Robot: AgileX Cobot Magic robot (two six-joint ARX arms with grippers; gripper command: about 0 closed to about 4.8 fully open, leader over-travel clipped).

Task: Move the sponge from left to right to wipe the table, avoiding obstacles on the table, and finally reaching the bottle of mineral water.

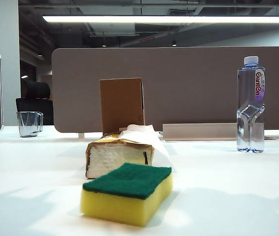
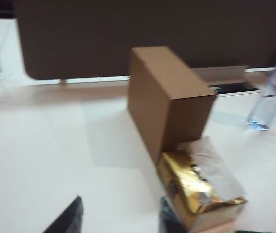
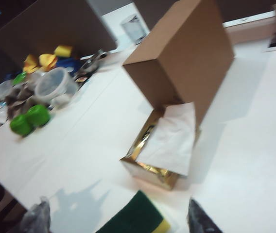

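The sponge [image 1: 127, 192] lies green side up on the white counter [image 1: 237, 196], free of either claw. Just beyond it sit the tissue pack [image 1: 120, 156] and the upright cardboard box [image 1: 122, 104], likely set mid-path as obstacles to steer around. The bottle of mineral water [image 1: 251, 104] stands far off to the right as the finish mark.

The right claw [image 3: 113, 218] hangs with its fingers spread wide and empty, the sponge on the counter well below them. The left claw [image 2: 121, 218] holds nothing visible; it stands a little under half open and is closing. The sponge is not clearly in its view.
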